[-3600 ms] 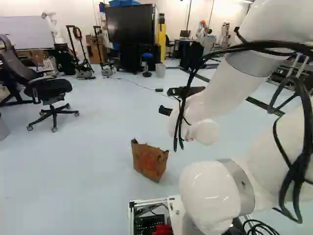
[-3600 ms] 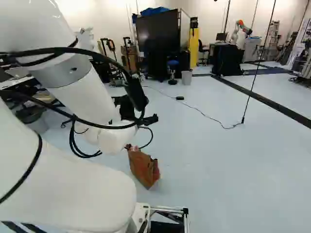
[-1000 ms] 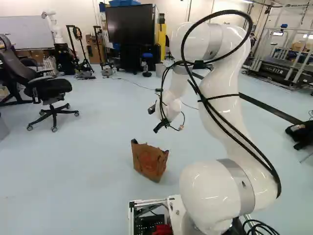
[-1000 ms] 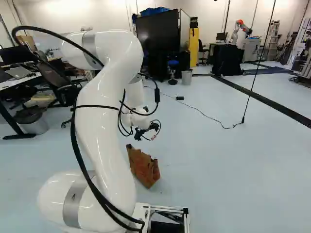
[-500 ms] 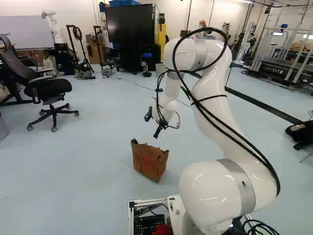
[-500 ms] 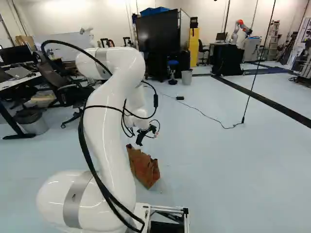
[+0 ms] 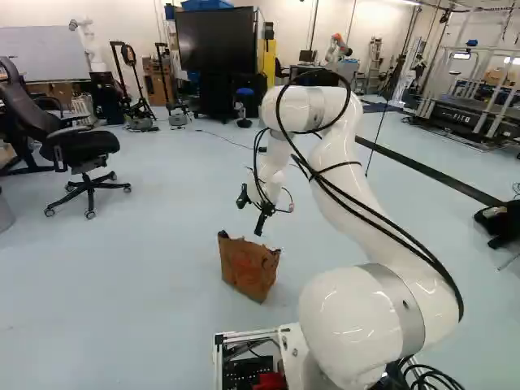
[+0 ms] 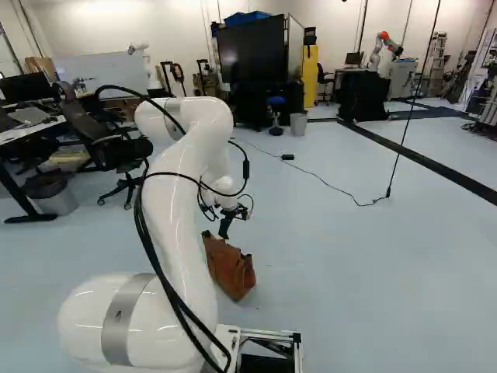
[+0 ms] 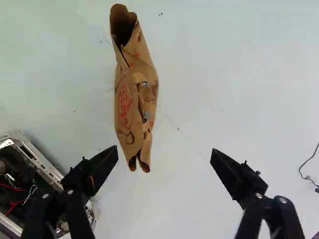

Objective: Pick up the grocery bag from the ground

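Gripper (image 7: 250,218), blk., 1 pc.: open, fingers wide apart. Grocery bag (image 7: 247,268), brn. paper, 1 pc.: standing on flr. (image 7: 122,268), top crumpled; 6 o'clock of gripper in L base view; approx. 11 o'clock of finger gap in wrist view, apart from both. Office chair (image 7: 83,149), blk.: 10 o'clock of bag, L base view.

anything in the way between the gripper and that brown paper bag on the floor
Nothing visible is in the way. The wrist view looks past the open gripper straight onto the top of the bag, with nothing lying over it, and neither base view shows anything between the two.
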